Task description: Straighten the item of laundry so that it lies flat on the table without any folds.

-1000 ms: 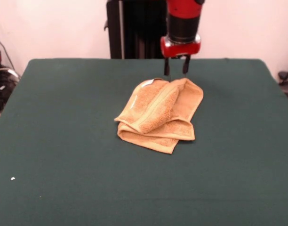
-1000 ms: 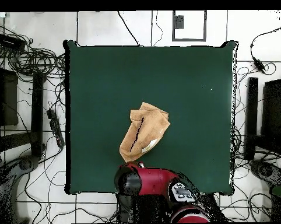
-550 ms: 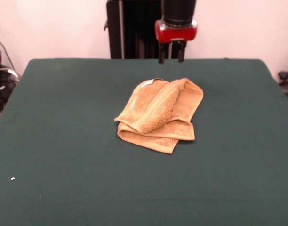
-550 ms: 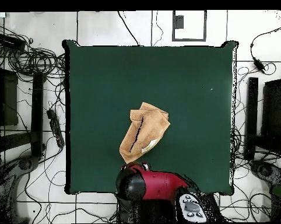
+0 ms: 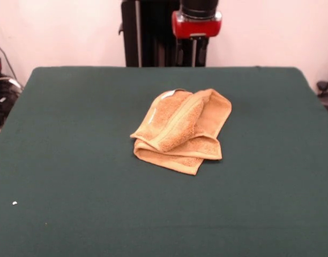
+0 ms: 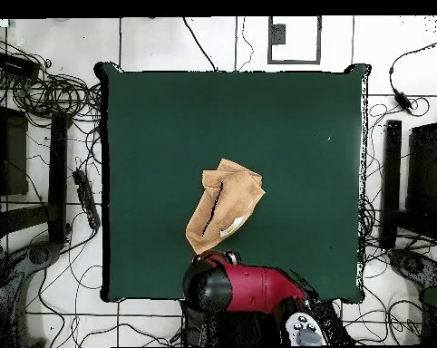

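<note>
The claw (image 5: 187, 52) hangs high at the far edge of the surface (image 5: 73, 160), at twelve o'clock from the towel (image 5: 181, 130) in the front view. Its two dark prongs drop from the red collar against the black column behind, with a wide gap showing between them, so I read it as released and carrying nothing. It is well clear of the cloth.

Out from there, the towel sits near the middle of the green surface, a golden-tan bundle doubled over itself. A long ridge runs from about one o'clock down to seven o'clock, one flap is thrown over another, and a stacked double edge lies along the near side. A sliver of white peeps out at its far left corner, likely the tag (image 5: 168, 95).

From overhead the red arm (image 6: 245, 288) covers the spot at six o'clock from the towel, hiding the claw itself.

My read: we are between grabs, the job barely begun, every fold in place. Next move calls for a drop onto a loose outer corner, most likely the top flap near the one o'clock end, a pinch of one layer only, then a pull outward to open it.
</note>
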